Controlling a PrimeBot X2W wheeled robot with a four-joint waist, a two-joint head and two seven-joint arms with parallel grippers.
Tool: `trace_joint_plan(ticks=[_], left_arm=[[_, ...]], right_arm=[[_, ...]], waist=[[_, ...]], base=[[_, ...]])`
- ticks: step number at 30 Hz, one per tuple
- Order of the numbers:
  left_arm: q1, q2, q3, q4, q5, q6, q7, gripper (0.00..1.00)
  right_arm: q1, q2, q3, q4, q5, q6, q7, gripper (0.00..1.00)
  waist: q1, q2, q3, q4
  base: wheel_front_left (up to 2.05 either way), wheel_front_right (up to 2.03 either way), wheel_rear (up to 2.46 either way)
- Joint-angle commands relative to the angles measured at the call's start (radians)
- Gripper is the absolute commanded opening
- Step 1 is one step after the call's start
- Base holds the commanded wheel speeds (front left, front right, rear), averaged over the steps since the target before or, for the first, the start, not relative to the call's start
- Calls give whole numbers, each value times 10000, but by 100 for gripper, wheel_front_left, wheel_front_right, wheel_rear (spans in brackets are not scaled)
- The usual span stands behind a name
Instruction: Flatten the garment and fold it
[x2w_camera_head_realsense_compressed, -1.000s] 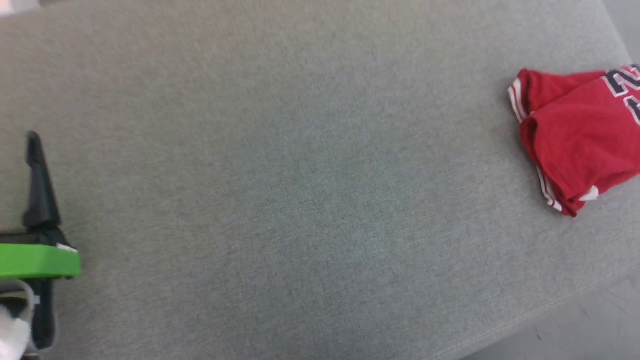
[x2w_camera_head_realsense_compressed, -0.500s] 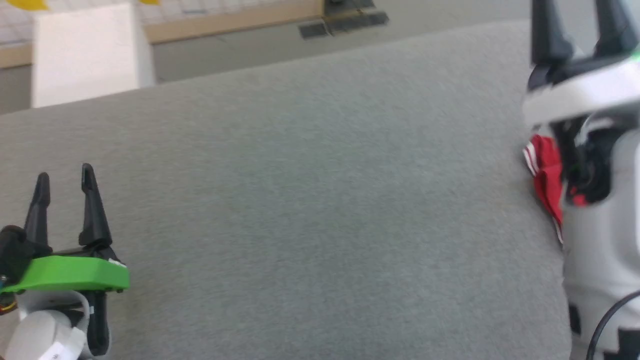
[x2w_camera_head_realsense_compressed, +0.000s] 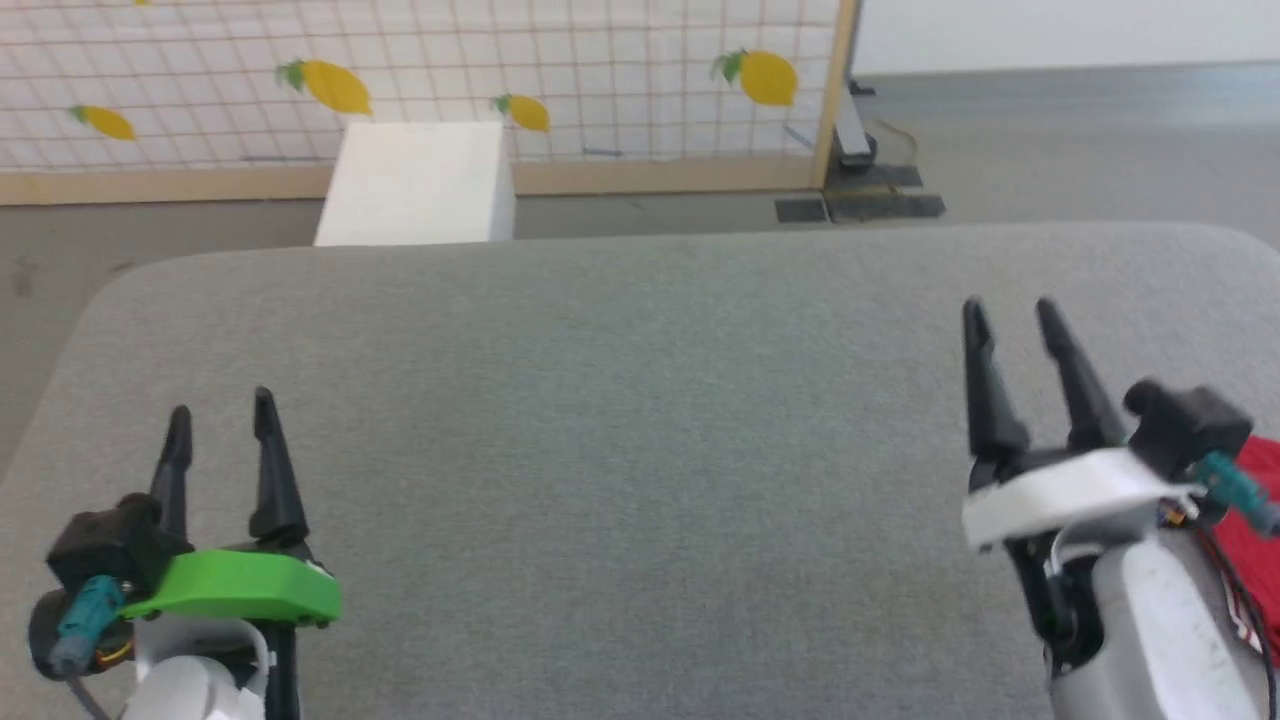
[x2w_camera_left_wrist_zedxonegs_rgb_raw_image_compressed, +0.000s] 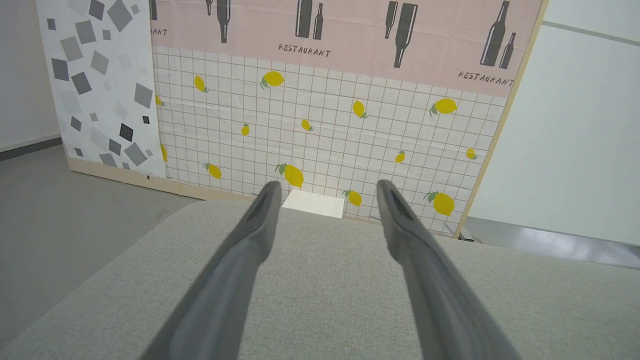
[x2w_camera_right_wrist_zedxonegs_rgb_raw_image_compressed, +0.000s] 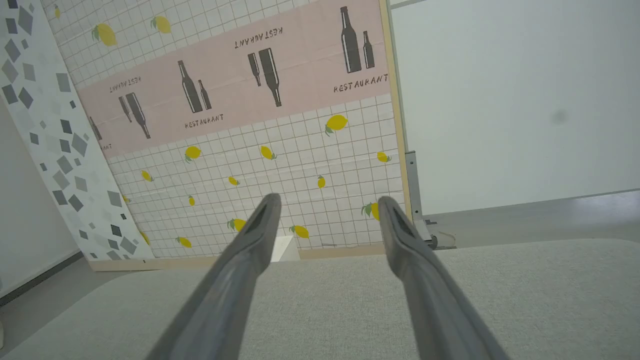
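Holds left gripper (x2w_camera_head_realsense_compressed: 221, 405) and right gripper (x2w_camera_head_realsense_compressed: 1007, 310) over grey fabric-covered table (x2w_camera_head_realsense_compressed: 640, 400), fingers parted and empty, red jersey garment (x2w_camera_head_realsense_compressed: 1262, 540) beside right wrist.

L end effector (x2w_camera_head_realsense_compressed: 221, 402) at lower left of head view, fingers apart, pointing up and fwd. Green collar at its wrist, pale forearm below. R end effector (x2w_camera_head_realsense_compressed: 1007, 303) at lower right, tips higher in frame, fingers also spread. White collar, pale forearm under it. Both wrist views: fingers wide apart.
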Motion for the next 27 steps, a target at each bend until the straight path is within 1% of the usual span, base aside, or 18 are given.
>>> trace_joint_plan(ticks=[1, 4, 6, 12, 16, 22, 27], left_arm=[[125, -115, -68, 72, 127, 0, -67, 100], [148, -281, -167, 225, 124, -122, -70, 100], [178, -327, -250, 425, 236, -120, -72, 100], [194, -475, -640, 982, 559, -274, -74, 100], [152, -528, -690, 1283, 703, -330, -74, 100], [78, -636, -716, 1701, 531, -563, -75, 100], [-51, -637, -760, 1875, 588, -618, -75, 100]], right_arm=[[258, 11, 89, 91, 26, -13, -123, 100], [574, 11, 255, 262, -295, -13, -209, 100], [774, 11, 333, 361, -457, -13, -243, 100], [1212, 12, 474, 516, -705, -13, -282, 100], [1369, 12, 465, 521, -713, -13, -289, 100], [1428, 12, 375, 507, -582, -13, -295, 100], [1386, 12, 380, 521, -556, -13, -312, 100]], waist=[[1, 0, -309, 323], [1, 0, -315, 305], [1, 0, -321, 290], [1, 0, -272, 238], [1, 0, -211, 221], [1, 0, -163, 164], [1, 0, -124, 155]], base=[[0, 0, 0], [0, 0, 0], [0, 0, 0], [0, 0, 0], [0, 0, 0], [0, 0, 0], [0, 0, 0]])
